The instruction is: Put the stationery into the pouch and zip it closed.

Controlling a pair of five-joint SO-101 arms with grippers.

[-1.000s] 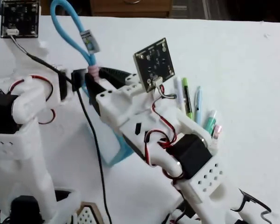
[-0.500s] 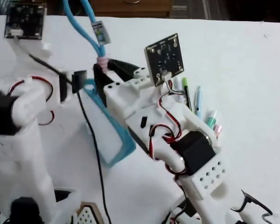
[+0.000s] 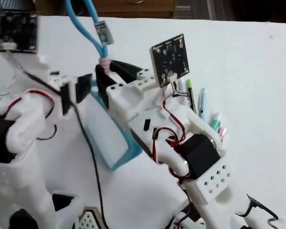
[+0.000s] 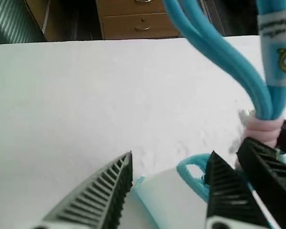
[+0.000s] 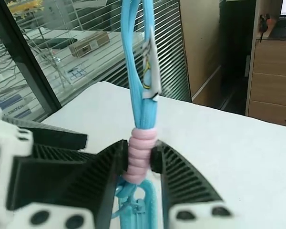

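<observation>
The pouch (image 3: 107, 136) is pale with a blue rim and hangs tilted by its blue strap (image 3: 93, 19). My right gripper (image 3: 105, 70) is shut on the pink bead (image 5: 138, 155) that binds the strap (image 5: 138, 57), just above the pouch's zip end. My left gripper (image 4: 170, 160) is open right beside it, and the pouch's upper corner (image 4: 174, 188) lies between its fingers; in the high view the left gripper (image 3: 82, 87) sits at the pouch's top left edge. Several pens (image 3: 201, 102) lie side by side on the table, partly hidden behind the right arm.
The white table (image 3: 248, 62) stretches wide to the right and back. A wooden drawer unit (image 4: 138, 21) stands beyond the far edge. Black cables (image 3: 88, 152) from the left arm hang across the pouch's left side.
The right gripper has lifted the bead and pouch up and to the right. The left arm has then drawn back a little toward the front, and its open gripper sits at the pouch's top corner.
</observation>
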